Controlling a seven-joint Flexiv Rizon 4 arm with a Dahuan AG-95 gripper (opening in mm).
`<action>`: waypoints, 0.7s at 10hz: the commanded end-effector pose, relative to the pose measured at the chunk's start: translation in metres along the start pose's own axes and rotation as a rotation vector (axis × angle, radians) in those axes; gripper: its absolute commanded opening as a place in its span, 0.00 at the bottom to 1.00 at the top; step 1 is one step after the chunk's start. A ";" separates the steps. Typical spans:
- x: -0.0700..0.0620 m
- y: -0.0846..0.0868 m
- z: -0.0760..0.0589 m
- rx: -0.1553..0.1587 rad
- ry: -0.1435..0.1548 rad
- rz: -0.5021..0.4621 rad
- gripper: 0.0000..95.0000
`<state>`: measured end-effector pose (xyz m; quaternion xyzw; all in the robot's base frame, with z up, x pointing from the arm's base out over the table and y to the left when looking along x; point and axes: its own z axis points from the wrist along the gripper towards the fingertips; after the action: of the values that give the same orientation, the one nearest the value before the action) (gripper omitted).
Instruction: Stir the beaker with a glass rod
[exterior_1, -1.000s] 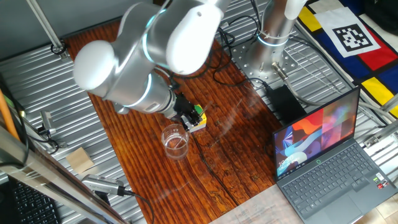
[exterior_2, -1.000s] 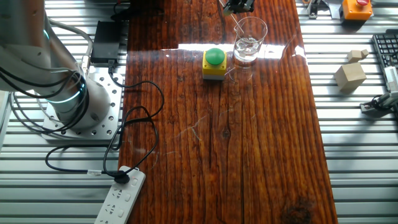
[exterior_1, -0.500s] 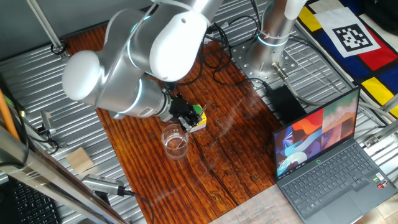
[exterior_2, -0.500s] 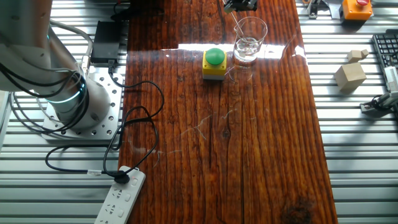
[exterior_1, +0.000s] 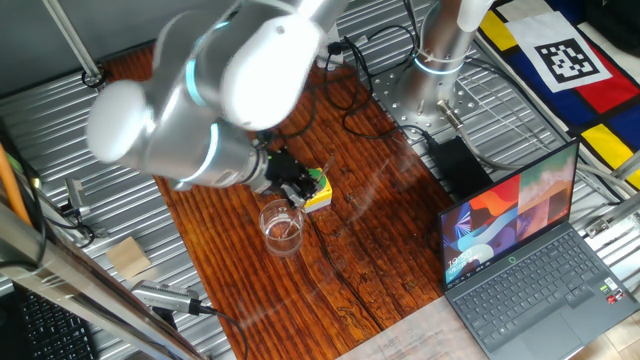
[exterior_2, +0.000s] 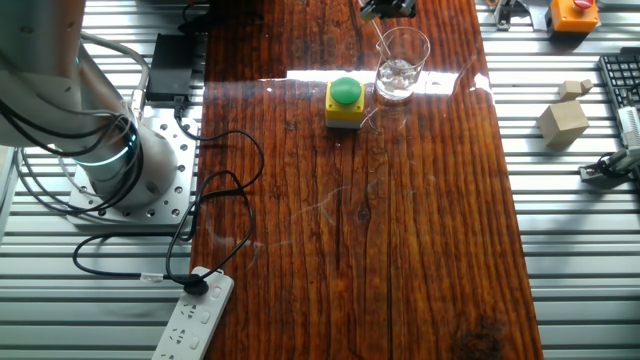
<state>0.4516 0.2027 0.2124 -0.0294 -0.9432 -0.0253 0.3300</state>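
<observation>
Glass shines just below our pincer (exterior_1: 291, 186): it is the beaker (exterior_1: 281, 226), standing upright on the wooden bench (exterior_1: 370, 250). In the other fixed view we see the beaker (exterior_2: 401, 65) right under the pincer (exterior_2: 390, 8) too, at the top edge of the picture. Our pincer is dark and small, and its fingers are nearly closed. A thin pale line slants from the pincer down into the beaker. We think it is the glass rod (exterior_2: 385, 45), but it is very faint. Right beside the pincer and the beaker sits a yellow box (exterior_2: 344, 105) with a green button (exterior_2: 346, 89) on top. A laptop (exterior_1: 520, 255) stands open, well apart from the pincer, with its screen lit.
</observation>
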 end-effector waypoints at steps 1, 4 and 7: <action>0.004 -0.002 0.002 -0.002 -0.006 -0.001 0.00; 0.006 -0.001 -0.001 -0.002 0.005 -0.006 0.00; 0.008 0.000 -0.002 -0.001 0.019 -0.008 0.00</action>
<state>0.4485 0.2030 0.2204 -0.0248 -0.9389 -0.0265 0.3421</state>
